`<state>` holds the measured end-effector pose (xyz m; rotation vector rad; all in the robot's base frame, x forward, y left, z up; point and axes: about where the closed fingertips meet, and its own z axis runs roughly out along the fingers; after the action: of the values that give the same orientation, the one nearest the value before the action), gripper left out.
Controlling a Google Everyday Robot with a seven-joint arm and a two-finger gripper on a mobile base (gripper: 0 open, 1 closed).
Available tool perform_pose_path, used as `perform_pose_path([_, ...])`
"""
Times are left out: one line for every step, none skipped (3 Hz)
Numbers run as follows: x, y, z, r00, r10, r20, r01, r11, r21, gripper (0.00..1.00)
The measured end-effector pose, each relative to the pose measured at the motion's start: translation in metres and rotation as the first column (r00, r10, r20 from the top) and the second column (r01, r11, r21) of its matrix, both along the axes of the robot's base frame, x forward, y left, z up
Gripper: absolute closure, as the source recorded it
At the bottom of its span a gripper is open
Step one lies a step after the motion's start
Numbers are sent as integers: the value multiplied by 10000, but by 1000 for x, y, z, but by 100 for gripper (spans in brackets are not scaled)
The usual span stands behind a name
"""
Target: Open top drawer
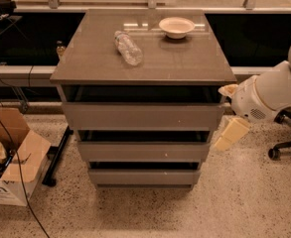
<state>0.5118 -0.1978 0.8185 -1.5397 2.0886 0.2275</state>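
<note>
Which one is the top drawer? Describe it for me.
Find the grey cabinet with a bottle and bowl on top. The top drawer sits directly beneath its top, the widest and tallest of three fronts; the end effector hangs by its right end.

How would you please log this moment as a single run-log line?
task: open top drawer | gripper: open, at drawer's right end | contact: unclear | cabinet top: bottle, bowl

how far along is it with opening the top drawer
Done: nothing visible; the top drawer front sits in under the cabinet top. In hand: the tool is at the front's right end, fingers apart, not clearly gripping it. Left: take hold and pull the drawer out.
</note>
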Motion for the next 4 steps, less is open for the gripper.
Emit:
perform_pose_path([11, 15, -21, 9992, -276, 284, 280, 9995, -155, 0])
perform_pose_path([33, 29, -46, 9949, -615, 798, 623, 9980, -83, 0])
perform_pose_path([62, 43, -66, 9894, -740, 1246, 732, 9973, 112, 0])
perform_pose_path([87, 51, -90, 9870, -873, 1350, 822, 9957, 427, 0])
